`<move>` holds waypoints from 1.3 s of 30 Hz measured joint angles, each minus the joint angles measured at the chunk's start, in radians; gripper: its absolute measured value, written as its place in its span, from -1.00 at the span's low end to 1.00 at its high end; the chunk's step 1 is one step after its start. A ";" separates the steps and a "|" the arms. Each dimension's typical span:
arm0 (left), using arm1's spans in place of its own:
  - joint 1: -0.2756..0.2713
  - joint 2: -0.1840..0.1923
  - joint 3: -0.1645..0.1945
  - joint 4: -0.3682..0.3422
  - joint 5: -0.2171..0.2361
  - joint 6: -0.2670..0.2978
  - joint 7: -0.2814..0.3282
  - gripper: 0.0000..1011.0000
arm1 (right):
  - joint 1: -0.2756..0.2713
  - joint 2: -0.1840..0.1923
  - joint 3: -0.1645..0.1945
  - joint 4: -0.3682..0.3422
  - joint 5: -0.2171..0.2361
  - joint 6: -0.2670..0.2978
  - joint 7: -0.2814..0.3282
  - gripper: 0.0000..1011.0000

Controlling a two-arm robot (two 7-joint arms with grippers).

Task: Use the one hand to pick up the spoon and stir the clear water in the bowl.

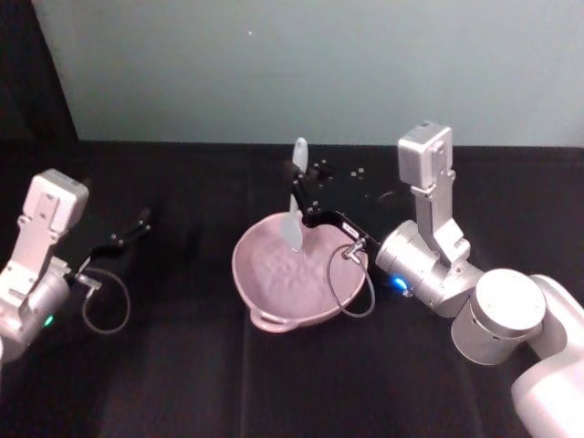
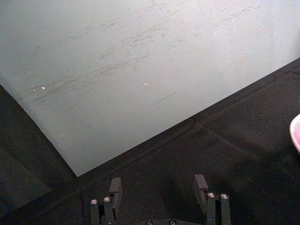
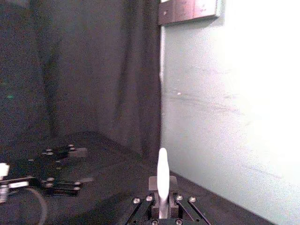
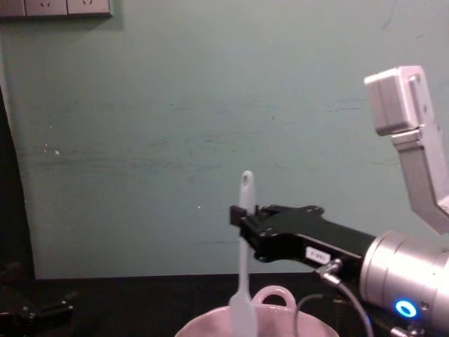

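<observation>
At the left, the left gripper (image 1: 139, 223) hangs over the black table (image 1: 182, 383), fingers spread wide and holding nothing. In the middle sits the pink bowl (image 1: 239, 278). The white spoon (image 1: 293, 228) stands nearly upright, scoop end down inside the bowl, its handle pinched by the right gripper (image 1: 299, 193) reaching in from the right.

bowl (image 1: 242, 274) on table (image 1: 182, 365) | spoon (image 1: 294, 219) standing in bowl | right gripper (image 1: 299, 193) over right rim | left gripper (image 1: 137, 224) well left

black right pincer (image 4: 242, 213), silver wrist (image 4: 407, 270), blue ring light (image 4: 405, 308).
</observation>
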 joint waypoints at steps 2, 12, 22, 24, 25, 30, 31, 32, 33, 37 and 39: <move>0.000 0.000 0.000 0.000 0.000 0.000 0.000 1.00 | 0.002 0.003 0.013 0.007 -0.013 -0.012 -0.007 -0.78; 0.000 0.000 0.000 0.000 0.000 0.000 0.000 1.00 | -0.061 0.066 0.054 -0.078 -0.028 0.035 0.008 -0.78; 0.000 0.000 0.000 0.000 0.000 0.000 0.000 1.00 | -0.142 0.089 0.023 -0.194 0.025 0.100 0.064 -0.78; 0.000 0.000 0.000 0.000 0.000 0.000 0.000 1.00 | -0.142 0.077 0.008 -0.197 0.029 0.099 0.067 -0.78; 0.000 0.000 0.000 0.000 0.000 0.000 0.000 1.00 | -0.140 0.071 0.003 -0.195 0.030 0.096 0.067 -0.78; 0.000 0.000 0.000 0.000 0.000 0.000 0.000 1.00 | -0.103 0.031 -0.015 -0.136 0.018 0.060 0.055 -0.78; 0.000 0.000 0.000 0.000 0.000 0.000 0.000 1.00 | -0.085 0.017 -0.016 -0.105 0.010 0.047 0.044 -0.78; 0.000 0.000 0.000 0.000 0.000 0.000 0.000 1.00 | -0.076 0.010 -0.016 -0.088 0.004 0.039 0.039 -0.78; 0.000 0.000 0.000 0.000 0.000 0.000 0.000 1.00 | -0.060 -0.001 -0.014 -0.058 -0.007 0.024 0.028 -0.78; 0.000 0.000 0.000 0.000 0.000 0.000 0.000 1.00 | -0.028 -0.020 0.007 0.000 -0.028 -0.007 -0.001 -0.78; 0.000 0.000 0.000 0.000 0.000 0.000 0.000 1.00 | -0.023 -0.020 0.019 0.007 -0.034 -0.011 -0.011 -0.78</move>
